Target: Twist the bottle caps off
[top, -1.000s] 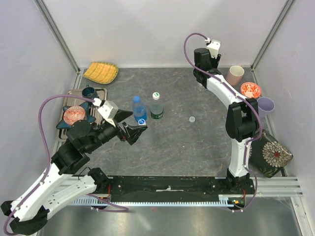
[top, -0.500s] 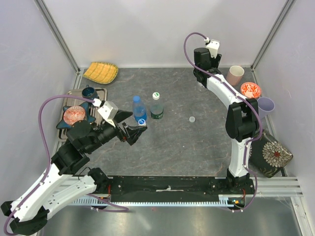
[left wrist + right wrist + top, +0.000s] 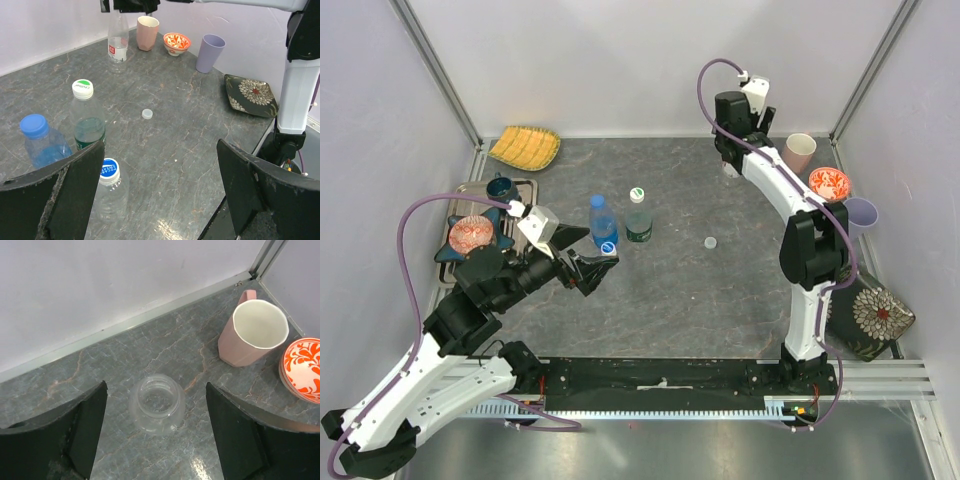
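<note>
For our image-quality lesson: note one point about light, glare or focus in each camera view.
Top external: even, diffuse light, faint shadows by the bottles. Left wrist: dark, soft-edged fingers near the lens, bottles sharp. Right wrist: small glare patch on the table near the uncapped bottle.

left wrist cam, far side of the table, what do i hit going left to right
clear bottle → pink cup → red-patterned bowl → purple cup → dark floral plate
</note>
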